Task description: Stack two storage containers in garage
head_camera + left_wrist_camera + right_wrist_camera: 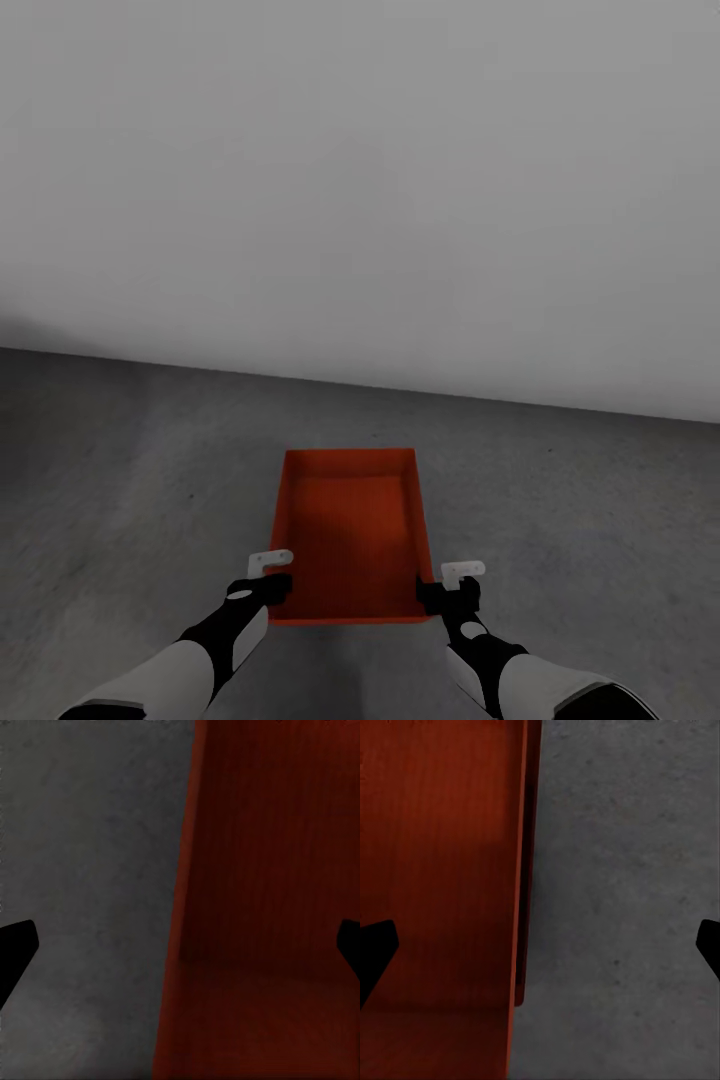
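From my head camera one orange-red storage container [350,530] sits in front of me over the dark grey concrete floor [120,480], its far end toward the plain white-grey wall [360,180]; I cannot tell whether its base touches the floor. My left tool [268,585] is at the container's near left corner and my right tool [447,592] at its near right corner, each with dark fingers open around the wall there. In the left wrist view the fingers [15,952] stand wide apart at the frame edges, straddling the container wall [180,945], floor on one side, red interior on the other. The right wrist view shows the same straddle, fingertips [375,949] spread, the wall edge [521,907] between them. Both fingertips are clear of the wall, so there is no contact
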Robot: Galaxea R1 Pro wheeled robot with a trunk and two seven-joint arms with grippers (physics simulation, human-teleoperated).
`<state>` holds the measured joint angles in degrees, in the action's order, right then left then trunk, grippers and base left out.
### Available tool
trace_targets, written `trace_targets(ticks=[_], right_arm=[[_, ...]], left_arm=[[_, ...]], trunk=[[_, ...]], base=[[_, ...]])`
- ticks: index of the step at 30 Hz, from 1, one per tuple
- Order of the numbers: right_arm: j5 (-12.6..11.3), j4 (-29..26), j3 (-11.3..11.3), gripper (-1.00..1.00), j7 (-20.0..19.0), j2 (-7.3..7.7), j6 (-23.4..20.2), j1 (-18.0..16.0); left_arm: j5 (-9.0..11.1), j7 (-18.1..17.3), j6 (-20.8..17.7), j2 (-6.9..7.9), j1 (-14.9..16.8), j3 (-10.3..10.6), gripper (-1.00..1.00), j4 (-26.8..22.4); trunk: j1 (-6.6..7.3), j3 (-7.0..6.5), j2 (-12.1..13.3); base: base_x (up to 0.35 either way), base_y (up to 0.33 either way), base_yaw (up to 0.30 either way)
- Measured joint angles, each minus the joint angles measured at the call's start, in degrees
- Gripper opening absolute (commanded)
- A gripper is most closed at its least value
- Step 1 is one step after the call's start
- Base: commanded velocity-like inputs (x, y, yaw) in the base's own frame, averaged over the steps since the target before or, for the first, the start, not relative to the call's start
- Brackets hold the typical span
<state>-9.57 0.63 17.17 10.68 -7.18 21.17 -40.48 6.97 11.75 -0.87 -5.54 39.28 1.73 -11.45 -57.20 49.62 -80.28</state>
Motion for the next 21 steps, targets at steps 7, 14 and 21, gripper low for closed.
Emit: trace_targets(ticks=[7,14,21], right_arm=[[0.0,0.0,0.0,1.0,0.0,0.0,0.02,0.0],[0.0,0.0,0.0,1.0,0.0,0.0,0.04,0.0],[0.0,0.0,0.0,1.0,0.0,0.0,0.0,0.0]], left_arm=[[0.0,0.0,0.0,0.06,0.0,0.0,1.0,0.0],[0.0,0.0,0.0,0.09,0.0,-0.03,1.0,0.04],[0.0,0.0,0.0,0.09,0.0,-0.01,1.0,0.09]], trunk=[[1.54,-1.26,2.81],[3.08,-2.51,5.62],[4.61,-3.77,8.43]], base=[[0.0,0.0,0.0],[0.0,0.0,0.0],[0.0,0.0,0.0]])
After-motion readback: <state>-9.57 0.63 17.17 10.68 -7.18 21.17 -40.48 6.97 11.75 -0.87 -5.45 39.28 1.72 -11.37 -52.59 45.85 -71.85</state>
